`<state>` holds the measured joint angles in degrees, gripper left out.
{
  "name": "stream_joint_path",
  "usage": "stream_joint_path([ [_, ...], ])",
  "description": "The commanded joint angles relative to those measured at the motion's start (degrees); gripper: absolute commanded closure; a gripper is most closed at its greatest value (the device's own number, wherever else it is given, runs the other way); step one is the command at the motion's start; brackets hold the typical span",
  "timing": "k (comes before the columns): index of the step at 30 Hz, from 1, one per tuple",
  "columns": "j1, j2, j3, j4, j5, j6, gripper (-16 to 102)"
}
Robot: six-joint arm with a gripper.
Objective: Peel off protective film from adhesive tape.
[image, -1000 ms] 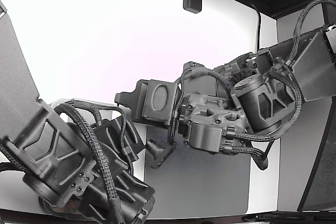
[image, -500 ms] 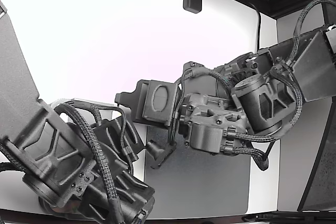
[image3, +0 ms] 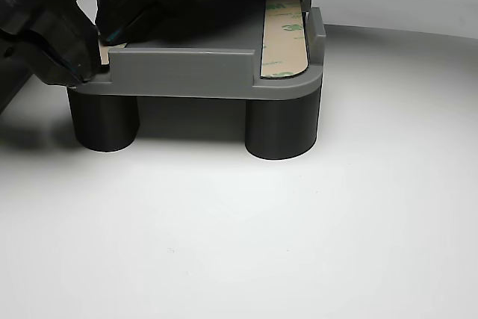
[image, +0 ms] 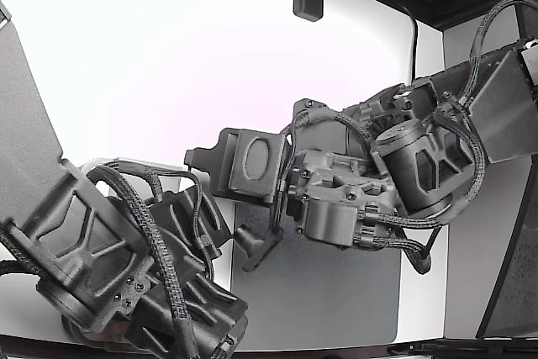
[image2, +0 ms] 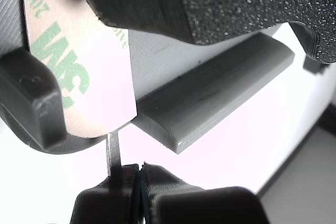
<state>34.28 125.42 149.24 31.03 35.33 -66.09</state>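
In the wrist view a white tape liner with green print [image2: 79, 87] lies on a grey plastic part [image2: 210, 95]. A thin grey blade reaches up to the liner's edge from my gripper [image2: 137, 179], whose two black fingertips are pressed together. In the other view the same grey part [image3: 187, 72] stands on two dark round legs. One liner strip [image3: 284, 35] shows along its far end. Black fingers [image3: 67, 42] cover the part's other end, where a second strip's corner [image3: 104, 54] peeks out.
In the exterior view two dark arms meet over a grey mat [image: 336, 292] on the white table [image: 168, 56]. The arm on the exterior view's right [image: 403, 166] carries a dark plate [image: 252, 161]. The nearer arm [image: 101, 250] fills the lower left.
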Motion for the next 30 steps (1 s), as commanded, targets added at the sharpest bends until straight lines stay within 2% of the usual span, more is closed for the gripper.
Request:
stream_joint_path([
  [1,-0.26,1.05,-2.02,-0.26,0.26,-0.18,96],
  [30,-0.26,0.35,-2.02,0.53,0.53,1.58,96],
])
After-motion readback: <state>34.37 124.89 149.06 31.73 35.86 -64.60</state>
